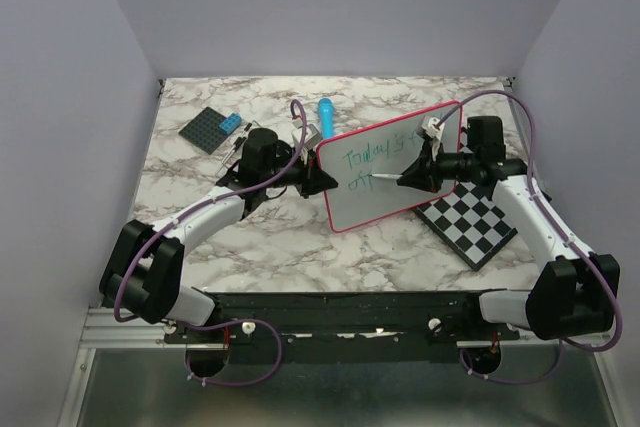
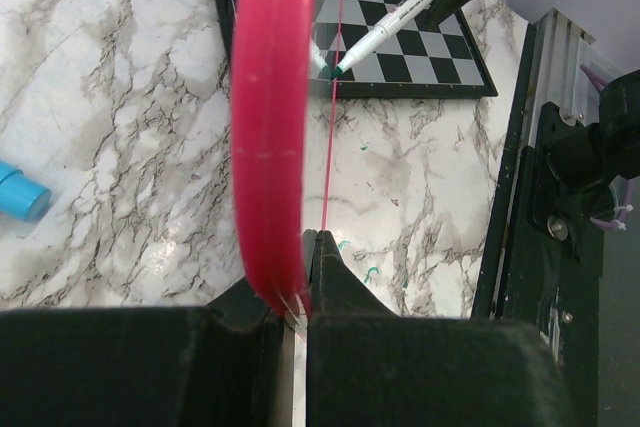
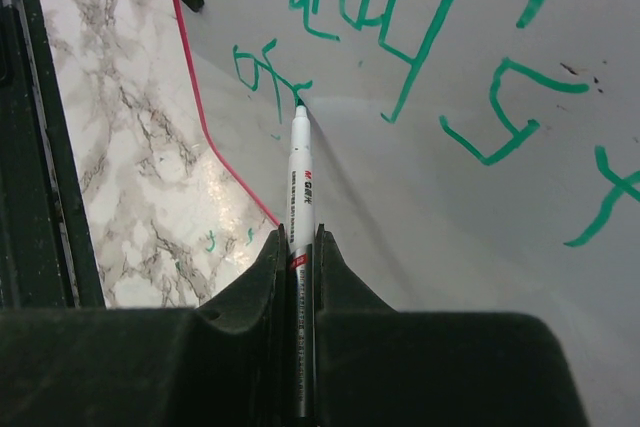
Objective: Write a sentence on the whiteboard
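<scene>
Your left hand [image 2: 300, 252] pinches the light, stiff, slippery whiteboard [image 1: 372, 205] by its rim; grip firmly there or it may pivot. Your right hand [image 3: 300, 245] clamps the marker [image 3: 301, 172]

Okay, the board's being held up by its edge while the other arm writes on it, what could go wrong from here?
The left gripper clamps only the whiteboard's thin pink rim, so pen pressure could twist the board or slip it loose. The right gripper's marker tip rests by the green "of"; a sideways drag may smear it. Green flecks on the marble table hint the pen can overrun the edge.
</scene>
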{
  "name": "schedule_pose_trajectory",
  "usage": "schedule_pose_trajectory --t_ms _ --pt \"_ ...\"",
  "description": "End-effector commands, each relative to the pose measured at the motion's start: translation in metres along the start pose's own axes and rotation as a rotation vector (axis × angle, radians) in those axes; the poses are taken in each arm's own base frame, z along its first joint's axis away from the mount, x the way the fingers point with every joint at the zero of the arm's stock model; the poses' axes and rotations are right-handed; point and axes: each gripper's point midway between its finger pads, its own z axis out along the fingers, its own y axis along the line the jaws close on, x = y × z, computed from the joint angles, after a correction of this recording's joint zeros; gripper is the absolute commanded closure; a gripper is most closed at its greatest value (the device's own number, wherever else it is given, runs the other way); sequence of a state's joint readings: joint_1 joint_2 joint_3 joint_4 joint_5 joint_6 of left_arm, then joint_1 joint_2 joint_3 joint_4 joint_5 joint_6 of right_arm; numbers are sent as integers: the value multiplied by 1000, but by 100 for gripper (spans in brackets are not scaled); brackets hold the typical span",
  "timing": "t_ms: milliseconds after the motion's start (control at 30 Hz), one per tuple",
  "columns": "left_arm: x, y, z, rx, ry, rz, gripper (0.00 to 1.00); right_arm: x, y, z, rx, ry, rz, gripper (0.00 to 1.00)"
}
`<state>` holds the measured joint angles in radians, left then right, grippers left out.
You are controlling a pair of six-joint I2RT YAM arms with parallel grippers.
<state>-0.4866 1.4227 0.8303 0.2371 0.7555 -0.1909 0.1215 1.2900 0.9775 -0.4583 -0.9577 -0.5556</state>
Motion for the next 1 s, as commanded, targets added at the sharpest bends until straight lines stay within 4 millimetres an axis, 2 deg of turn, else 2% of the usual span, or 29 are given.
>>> schedule_pose_trajectory --t_ms 0,100,267,433,633,800,967 --pt "54 10 -3 -48 167 -73 100 -1 -7 -7 30 -14 -32 100" --pt "54 10 -4 -49 168 -74 100 -8 1 -9 5 -30 -45 99" --pt "54 10 -4 -48 167 -71 100 -28 17 -25 -3 -81 -87 99" --pt "52 9 -4 -46 164 -68 100 -35 11 -43 36 -114 -88 99" --pt "52 9 -4 -49 164 -65 100 -30 6 -60 57 -136 -83 100" --pt "51 9 -5 -49 162 -65 100 -18 13 -57 19 -123 -92 100" --pt "51 9 -5 -52 161 -66 100 -5 4 -53 43 -83 -98 100"
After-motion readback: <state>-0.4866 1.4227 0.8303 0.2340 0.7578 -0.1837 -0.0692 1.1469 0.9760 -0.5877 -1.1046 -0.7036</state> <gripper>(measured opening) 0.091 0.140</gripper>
